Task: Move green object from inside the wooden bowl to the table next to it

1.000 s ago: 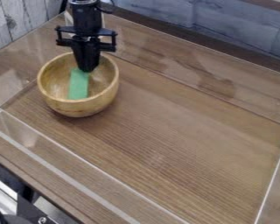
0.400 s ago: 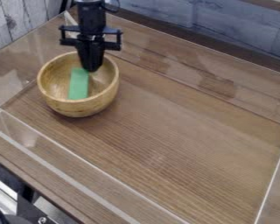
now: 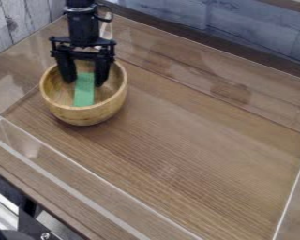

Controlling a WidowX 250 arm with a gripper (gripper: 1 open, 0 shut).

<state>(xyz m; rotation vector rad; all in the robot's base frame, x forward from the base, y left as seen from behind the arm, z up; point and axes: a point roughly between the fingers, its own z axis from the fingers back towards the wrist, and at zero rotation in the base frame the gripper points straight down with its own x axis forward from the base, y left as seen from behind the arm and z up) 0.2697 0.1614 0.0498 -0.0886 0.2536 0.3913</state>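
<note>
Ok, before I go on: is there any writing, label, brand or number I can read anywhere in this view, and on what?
None: no readable text in this view.
Gripper: black, no marking visible.
Green object: plain, no label.
Wooden bowl: bare wood.
Table and clear acrylic walls: only wood grain and reflections.
Dark items at the bottom-left corner: too small and blurred to tell.

Clear acrylic walls (image 3: 140, 202) are standing along the table's edges, catching pale reflections. A grey plank wall (image 3: 240, 23) is showing behind the far edge, with a lighter whitish panel (image 3: 15, 23) sitting past the far left corner. Dark hardware (image 3: 34, 230) is poking out below the near left corner, too dim to identify.
</note>
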